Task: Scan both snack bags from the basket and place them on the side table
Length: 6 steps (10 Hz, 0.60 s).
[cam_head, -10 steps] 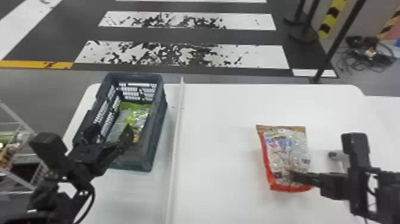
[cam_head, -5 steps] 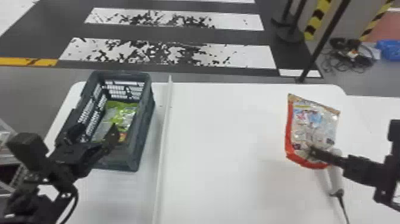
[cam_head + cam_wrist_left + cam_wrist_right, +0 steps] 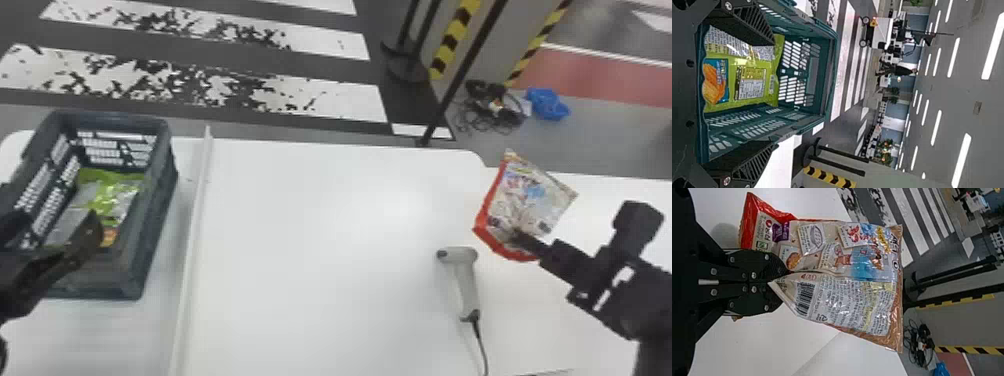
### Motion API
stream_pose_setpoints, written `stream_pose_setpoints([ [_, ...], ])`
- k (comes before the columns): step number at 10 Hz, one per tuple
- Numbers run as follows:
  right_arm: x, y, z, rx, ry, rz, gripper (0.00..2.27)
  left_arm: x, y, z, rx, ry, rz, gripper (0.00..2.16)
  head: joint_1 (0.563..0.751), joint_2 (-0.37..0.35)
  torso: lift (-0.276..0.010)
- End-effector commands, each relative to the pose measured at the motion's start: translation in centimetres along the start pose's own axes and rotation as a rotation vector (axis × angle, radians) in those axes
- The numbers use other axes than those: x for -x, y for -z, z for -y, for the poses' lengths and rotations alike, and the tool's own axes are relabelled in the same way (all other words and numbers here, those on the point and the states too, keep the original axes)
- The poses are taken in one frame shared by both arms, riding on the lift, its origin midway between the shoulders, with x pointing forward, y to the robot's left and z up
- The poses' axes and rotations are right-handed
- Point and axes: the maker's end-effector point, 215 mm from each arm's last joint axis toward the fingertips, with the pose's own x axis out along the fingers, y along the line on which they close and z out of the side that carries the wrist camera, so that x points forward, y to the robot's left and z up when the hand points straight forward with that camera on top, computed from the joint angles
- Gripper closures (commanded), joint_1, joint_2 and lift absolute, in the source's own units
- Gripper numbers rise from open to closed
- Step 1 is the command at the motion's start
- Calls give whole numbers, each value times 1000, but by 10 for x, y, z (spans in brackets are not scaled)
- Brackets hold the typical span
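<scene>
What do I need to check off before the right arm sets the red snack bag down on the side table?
1. Right gripper shut on the red snack bag: ok.
2. Red snack bag scanned: cannot tell.
3. Scanner lying on the table, apart from that bag: ok.
4. Red snack bag let go of: not ok, it is in the grip.
5. Green snack bag also out of the basket: not ok, it lies inside.
6. Left gripper open and empty: ok.
</scene>
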Motion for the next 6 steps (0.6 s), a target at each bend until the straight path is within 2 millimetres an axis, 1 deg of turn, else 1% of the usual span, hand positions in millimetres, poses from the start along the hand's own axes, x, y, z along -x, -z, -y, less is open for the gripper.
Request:
stream_pose_setpoints([
  [1,-6,-14,34,-22,106,57,2253,0,-1,-1,-1,1,1,103,695,-297,-75],
  [2,-9,-16,57,-56,170,73,2253,0,-1,-2,1,0,1,103,695,-319,-75],
  [3,-11,-13,79,-95,234,79,2253,0,-1,-2,1,0,1,103,695,-350,-75],
  [5,-17,-2,118,-137,348,81,2253,0,-4,-1,0,2,5,103,695,-350,-75],
  [6,-20,2,135,-166,383,91,2250,0,-2,-1,0,2,2,103,695,-350,-75],
])
